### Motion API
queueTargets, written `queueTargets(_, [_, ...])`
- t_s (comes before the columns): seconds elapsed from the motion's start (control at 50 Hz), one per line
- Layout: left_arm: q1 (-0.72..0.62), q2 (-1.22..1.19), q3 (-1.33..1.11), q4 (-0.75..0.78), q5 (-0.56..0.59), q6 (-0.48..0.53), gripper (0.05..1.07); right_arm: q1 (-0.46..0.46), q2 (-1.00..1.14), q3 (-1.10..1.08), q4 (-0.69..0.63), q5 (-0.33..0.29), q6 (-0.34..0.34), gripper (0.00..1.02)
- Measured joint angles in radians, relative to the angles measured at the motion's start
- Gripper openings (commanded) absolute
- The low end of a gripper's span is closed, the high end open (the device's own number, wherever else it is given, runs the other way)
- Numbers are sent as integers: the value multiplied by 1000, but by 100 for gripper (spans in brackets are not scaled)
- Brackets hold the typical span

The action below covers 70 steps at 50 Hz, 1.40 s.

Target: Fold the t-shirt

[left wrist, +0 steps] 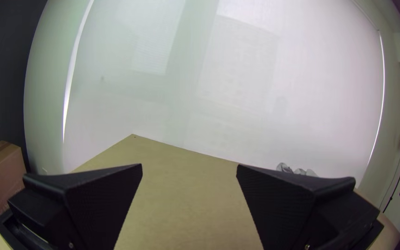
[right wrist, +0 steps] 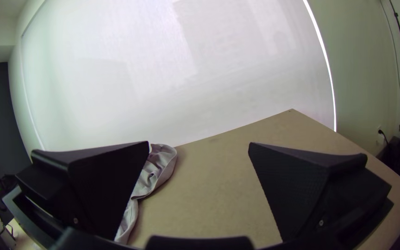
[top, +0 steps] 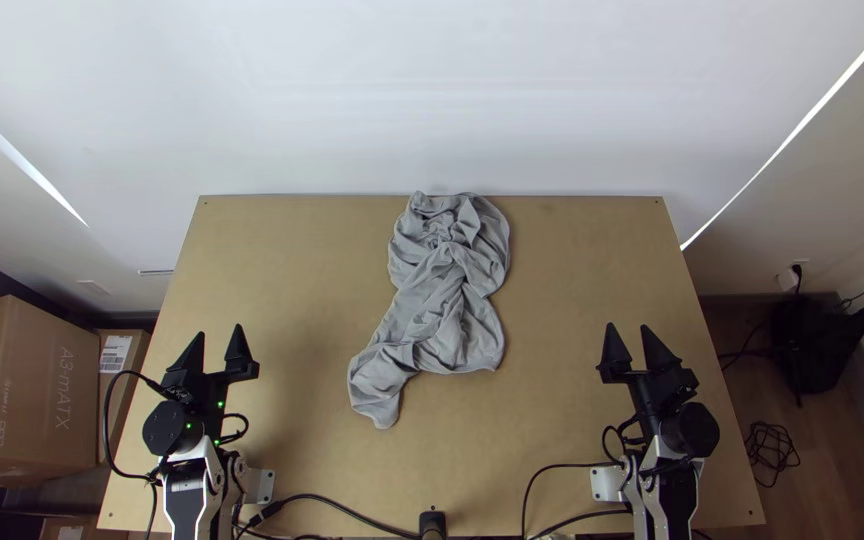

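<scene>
Top view: the light wooden tabletop [top: 572, 430] carries the grey t-shirt [top: 442, 300], bunched and twisted between the two arms, well apart from both. Its long axis runs from the far edge towards the near side, slanting at the near end towards the left arm [top: 187, 510]. The right arm [top: 670, 510] seems slightly nearer the bulk; the narrow tail [top: 379, 390] bends to the left arm's side. Both sets of jaws stand wide apart with nothing between them, pointing towards the far edge, so the cloth lies inward of each. My judgement: folding has yet to begin, and each arm should swing inward, left jaws to the tail, right jaws to the bulk, spreading the crumpled cloth first.
</scene>
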<state>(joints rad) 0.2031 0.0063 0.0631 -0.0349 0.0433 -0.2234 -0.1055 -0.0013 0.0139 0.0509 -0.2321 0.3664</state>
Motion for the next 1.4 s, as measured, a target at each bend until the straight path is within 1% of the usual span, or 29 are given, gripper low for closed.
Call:
queueTargets(1.1, [0, 0, 0, 0, 0, 0, 103, 0, 0, 0, 0, 0, 0, 99])
queueTargets(1.4, [-40, 0, 0, 0, -3, -12, 103, 18, 0, 0, 0, 1, 0, 99])
